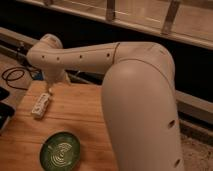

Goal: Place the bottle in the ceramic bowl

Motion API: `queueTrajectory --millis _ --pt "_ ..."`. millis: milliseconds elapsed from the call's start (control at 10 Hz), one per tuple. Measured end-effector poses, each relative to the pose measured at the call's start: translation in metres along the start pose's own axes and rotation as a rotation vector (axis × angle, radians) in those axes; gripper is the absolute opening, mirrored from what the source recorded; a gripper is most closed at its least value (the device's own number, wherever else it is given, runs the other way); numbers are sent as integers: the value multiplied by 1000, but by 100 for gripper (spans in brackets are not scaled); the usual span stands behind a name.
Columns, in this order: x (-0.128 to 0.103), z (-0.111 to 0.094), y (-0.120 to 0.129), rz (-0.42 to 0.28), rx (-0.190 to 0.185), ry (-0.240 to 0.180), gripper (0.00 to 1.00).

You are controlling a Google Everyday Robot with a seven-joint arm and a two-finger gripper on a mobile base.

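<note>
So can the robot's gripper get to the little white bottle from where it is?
Probably yes. The gripper hangs high above the bottle, which lies on the wooden table with nothing between them. The ceramic bowl sits apart.

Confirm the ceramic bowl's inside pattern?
Dark green ceramic bowl, pale concentric rings inside; camera view shows it. Claw hangs high above the bottle.

I receive one view: it looks down from above, close beside the arm (140,100), across the surface (85,110). The gripper (52,87) appears upper left, near the far edge.
</note>
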Motion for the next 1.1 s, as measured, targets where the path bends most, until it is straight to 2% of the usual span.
queueTrajectory --millis 300,500,800,900,1100 --pt "-5 -3 -2 0 -8 -18 65" --pt "-21 -1 13 -41 -18 -30 65" --pt "-62 24 61 -105 -45 -44 65" --pt "-74 40 77 -114 -62 -43 65" --pt "-83 72 92 -113 -79 -36 65"
